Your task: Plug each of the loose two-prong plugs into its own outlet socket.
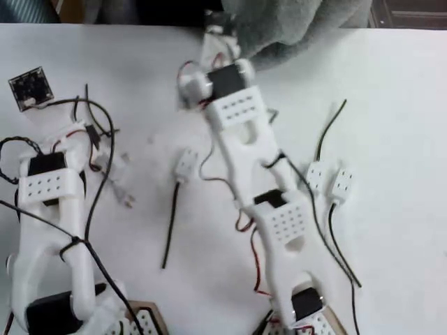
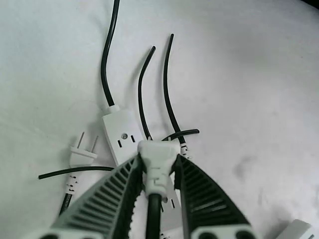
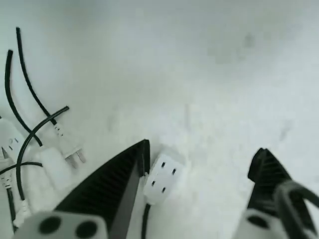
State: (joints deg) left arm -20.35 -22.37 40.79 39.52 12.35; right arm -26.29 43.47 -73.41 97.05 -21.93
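Observation:
My left gripper (image 2: 158, 160) is shut on a white two-prong plug (image 2: 158, 152), with the plug's black cord running back between the fingers. Just beyond it lies a white outlet socket (image 2: 121, 137). A second socket (image 2: 170, 199) lies partly hidden under the fingers. A loose plug (image 2: 83, 154) lies beside them, prongs pointing away. My right gripper (image 3: 203, 148) is open low over the table, and a white socket (image 3: 162, 179) lies next to one finger (image 3: 124, 174). Another loose plug (image 3: 59, 167) lies off to the side. The high view shows one socket (image 1: 186, 164) and a pair of sockets (image 1: 330, 179).
Black cord ends (image 2: 167, 74) trail across the white table (image 1: 391, 98). A small circuit board (image 1: 30, 87) lies at the far left. Grey cloth (image 1: 300, 24) hangs over the back edge. One arm (image 1: 237, 132) stretches across the middle and another arm (image 1: 45, 209) stands at the left.

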